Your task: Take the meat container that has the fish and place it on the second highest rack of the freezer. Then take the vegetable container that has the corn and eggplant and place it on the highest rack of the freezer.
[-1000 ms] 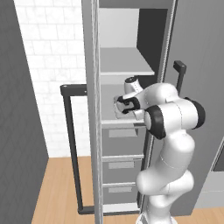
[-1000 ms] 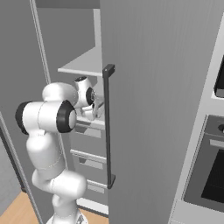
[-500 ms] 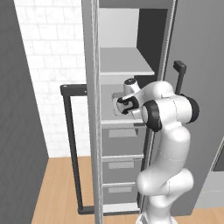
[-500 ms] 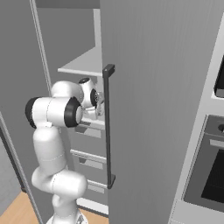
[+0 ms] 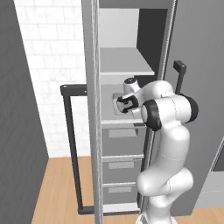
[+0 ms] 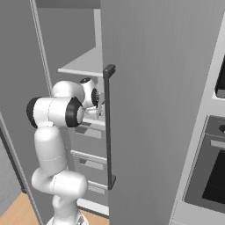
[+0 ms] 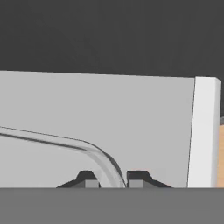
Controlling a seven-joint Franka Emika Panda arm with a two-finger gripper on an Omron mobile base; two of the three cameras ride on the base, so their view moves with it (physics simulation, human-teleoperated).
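Deeper into the freezer [image 5: 127, 57] now: jaws gripping container rim [image 7: 94, 151].

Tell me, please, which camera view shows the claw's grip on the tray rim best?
The hand view: the claw pinches the tray rim. Left base view shows claw and tray small; right base view hides them mostly.

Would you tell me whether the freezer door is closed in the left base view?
No, the freezer stands open, with its pale shelves and grey drawers showing inside.
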